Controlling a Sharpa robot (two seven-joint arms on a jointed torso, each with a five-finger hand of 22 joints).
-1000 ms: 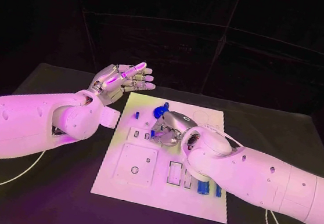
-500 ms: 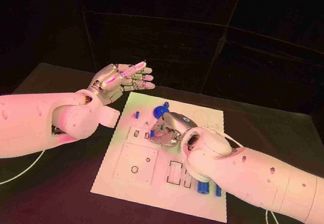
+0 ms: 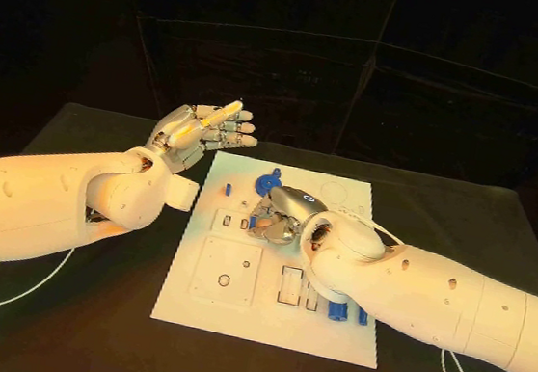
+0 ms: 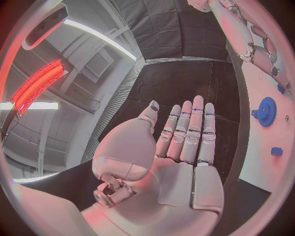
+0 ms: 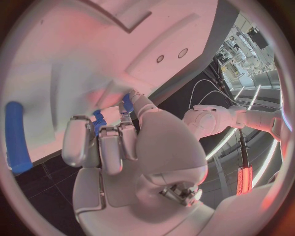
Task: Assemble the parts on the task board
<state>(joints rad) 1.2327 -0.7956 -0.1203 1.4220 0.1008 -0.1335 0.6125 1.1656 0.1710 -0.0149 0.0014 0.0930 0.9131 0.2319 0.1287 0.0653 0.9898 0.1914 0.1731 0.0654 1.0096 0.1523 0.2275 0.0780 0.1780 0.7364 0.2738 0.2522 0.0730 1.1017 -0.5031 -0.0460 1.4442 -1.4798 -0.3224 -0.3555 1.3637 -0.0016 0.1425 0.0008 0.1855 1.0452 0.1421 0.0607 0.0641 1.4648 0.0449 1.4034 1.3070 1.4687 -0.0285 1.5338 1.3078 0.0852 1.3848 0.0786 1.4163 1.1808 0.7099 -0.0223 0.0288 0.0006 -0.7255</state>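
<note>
Insertion seems the step in hand — right hand [image 3: 285, 216] bends over the middle of the task board [image 3: 212, 308], fingers curled on a small blue part [image 5: 98, 121], left hand [image 3: 198, 134] spread empty beside the board's far corner — next, I think, pressing it straight down.

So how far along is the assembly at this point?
Early to midway. A blue gear already sits on the board. The right hand works a small blue part mid-board. Blue pieces near the front edge still wait; the left hand is raised, empty.
</note>
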